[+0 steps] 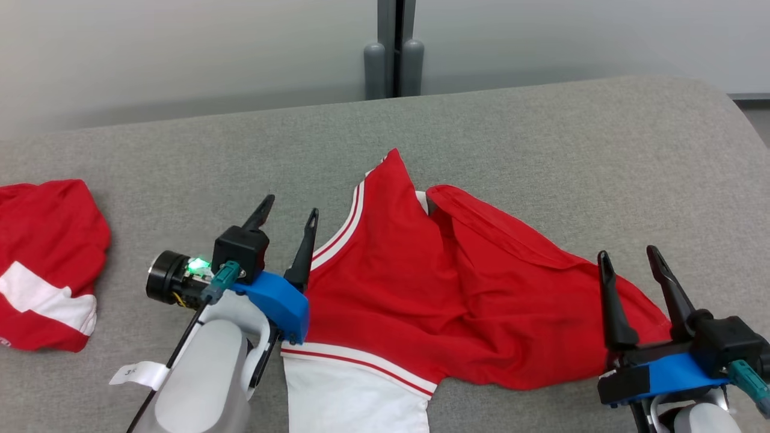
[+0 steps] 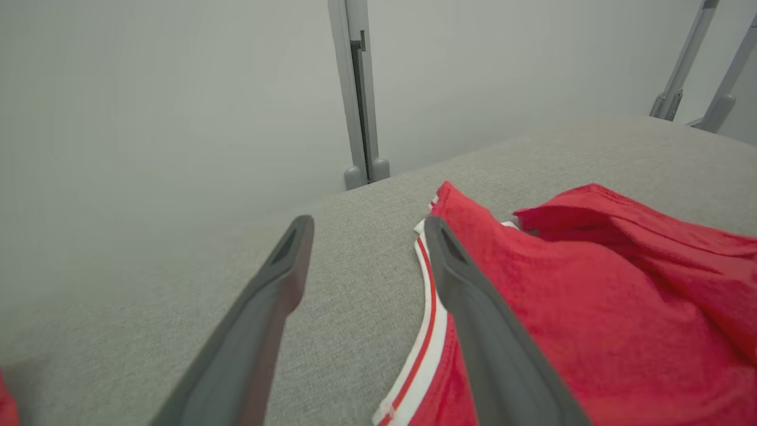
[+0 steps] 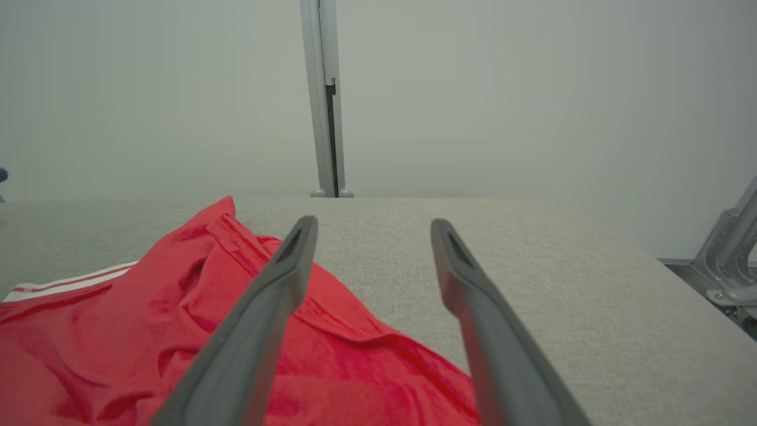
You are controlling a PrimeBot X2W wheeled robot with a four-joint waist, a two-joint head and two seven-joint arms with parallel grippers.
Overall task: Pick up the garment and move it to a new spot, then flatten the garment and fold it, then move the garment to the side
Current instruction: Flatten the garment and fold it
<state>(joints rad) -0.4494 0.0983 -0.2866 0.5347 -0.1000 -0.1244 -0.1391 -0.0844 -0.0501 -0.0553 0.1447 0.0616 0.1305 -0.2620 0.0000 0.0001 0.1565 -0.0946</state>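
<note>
Grey fabric-covered table [image 1: 541, 132]: crumpled red-and-white jersey garment [image 1: 433, 282] lies mid-surface before you. Your left gripper [image 1: 290, 207] spread wide beside its striped edge; your right gripper [image 1: 628, 254] spread at opposite end.

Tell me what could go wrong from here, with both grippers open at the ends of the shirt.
1. The shirt lies bunched, a flap folded over it; the right gripper may pinch several layers, so it would not spread flat.
2. The left gripper straddles the striped edge, one finger over bare table; closing might catch only the trim and slip.
3. Another red garment lies far left; dragging that way could tangle them.
</note>
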